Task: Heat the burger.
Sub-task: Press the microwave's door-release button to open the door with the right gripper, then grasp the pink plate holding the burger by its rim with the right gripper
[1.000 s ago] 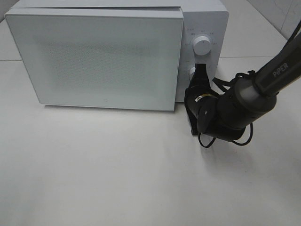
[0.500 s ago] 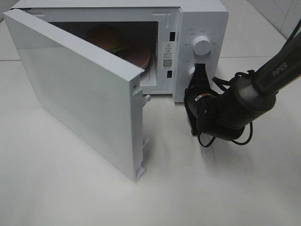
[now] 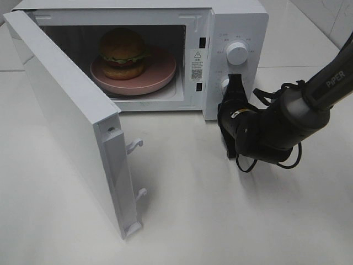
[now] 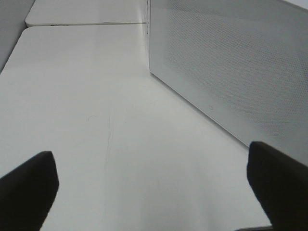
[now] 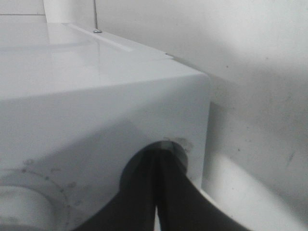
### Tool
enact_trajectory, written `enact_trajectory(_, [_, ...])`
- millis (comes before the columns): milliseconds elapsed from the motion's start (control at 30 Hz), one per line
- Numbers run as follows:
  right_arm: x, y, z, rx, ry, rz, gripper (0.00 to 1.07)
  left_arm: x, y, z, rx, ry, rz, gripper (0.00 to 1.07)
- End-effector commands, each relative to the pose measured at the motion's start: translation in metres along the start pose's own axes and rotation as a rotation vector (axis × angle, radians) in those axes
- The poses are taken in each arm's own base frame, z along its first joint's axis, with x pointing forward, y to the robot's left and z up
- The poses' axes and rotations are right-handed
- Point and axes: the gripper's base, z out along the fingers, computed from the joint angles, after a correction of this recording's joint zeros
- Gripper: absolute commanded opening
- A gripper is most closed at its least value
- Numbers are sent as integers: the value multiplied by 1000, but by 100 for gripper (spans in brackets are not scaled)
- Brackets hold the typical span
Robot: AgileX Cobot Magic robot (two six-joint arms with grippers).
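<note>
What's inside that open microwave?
A burger sits on a pink plate inside the microwave. The plate hides whatever it rests on, and the open door covers the cavity's front left corner.

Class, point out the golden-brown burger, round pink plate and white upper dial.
golden-brown burger (image 3: pixel 122 40), exterior high, top bun.
round pink plate (image 3: pixel 163 72), exterior high, bare right rim.
white upper dial (image 3: pixel 236 53), exterior high, knob face.

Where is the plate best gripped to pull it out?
Probably the plate's front rim, coming straight in through the open doorway: the rim is thin and bare there, the burger covers the middle, and the microwave walls close off the sides.
</note>
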Motion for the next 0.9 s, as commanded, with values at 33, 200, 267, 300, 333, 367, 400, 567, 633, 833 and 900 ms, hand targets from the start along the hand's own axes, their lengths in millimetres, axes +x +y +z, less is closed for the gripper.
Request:
enact_trajectory(33, [-2, 27, -4, -131, 16, -15, 0, 2, 0, -2, 0, -19, 0, 100])
enact_trajectory(200, [-4, 25, -11, -70, 36, -14, 0, 2, 0, -2, 0, -19, 0, 100])
enact_trajectory(267, [-5, 24, -14, -64, 37, -20, 0, 2, 0, -2, 0, -19, 0, 100])
enact_trajectory(300, [-7, 23, -18, -53, 37, -30, 0, 2, 0, -2, 0, -19, 0, 100])
enact_trajectory(333, [-7, 23, -18, -53, 37, -30, 0, 2, 0, -2, 0, -19, 0, 100])
enact_trajectory(367, [-10, 19, -23, -24, 39, -35, 0, 2, 0, -2, 0, -19, 0, 100])
enact_trajectory(400, [-10, 19, -23, -24, 39, -35, 0, 2, 0, -2, 0, -19, 0, 100])
enact_trajectory(567, [-16, 4, -38, 84, 68, -73, 0, 2, 0, -2, 0, -19, 0, 100])
enact_trajectory(633, [-15, 2, -45, 105, 84, -89, 0, 2, 0, -2, 0, -19, 0, 100])
enact_trajectory(833, [-20, 4, -64, 143, 116, -166, 0, 2, 0, -2, 0, -19, 0, 100])
enact_trajectory(900, [-21, 6, -71, 156, 132, -210, 0, 2, 0, -2, 0, -19, 0, 100])
